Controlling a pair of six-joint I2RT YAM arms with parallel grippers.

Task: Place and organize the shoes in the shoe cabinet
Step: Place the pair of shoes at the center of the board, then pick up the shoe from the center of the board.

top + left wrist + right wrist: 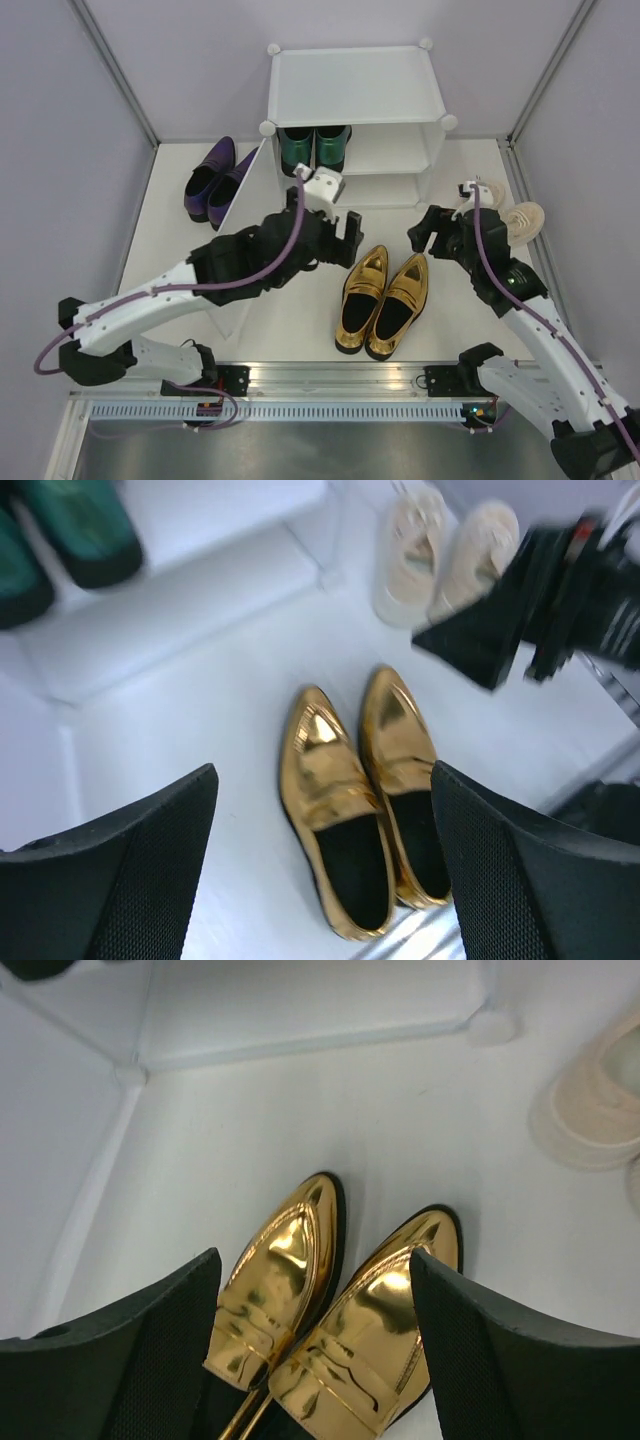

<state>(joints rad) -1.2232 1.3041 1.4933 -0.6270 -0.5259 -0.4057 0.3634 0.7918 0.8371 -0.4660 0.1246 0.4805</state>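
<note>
Shoes, gold: shiny metallic gold loafers point(383, 300) sit as a pair on the white worktop point(300, 335) in front of the cabinet. They touch side by side, with toes toward the cabinet.
Shoes, green: glossy dark green loafers point(313, 147) are inside the cabinet's upper tier, on the left, side by side.
Shoes, purple: dark purple pointed shoes point(213, 180) are on the worktop left of the cabinet, outside it, with tips toward the back wall.
Shoes, beige: beige lace-up sneakers with pale soles point(440, 550) are on the worktop right of the cabinet. In the top view the right arm partly hides them.
Cabinet: white translucent plastic cube cabinet with round corner connectors point(350, 85) stands at the back centre of the worktop.
Door: flat frosted door panel point(240, 215) is swung out from the cabinet's left front corner, between the purple pair and the left arm.
Left gripper point(345, 232): released and holding nothing. It hovers between the cabinet front and the gold pair, and its wrist view looks down on both gold loafers.
Right gripper point(428, 230): released and holding nothing. It hovers just right of the gold pair's toes, with the beige pair behind it.
</note>
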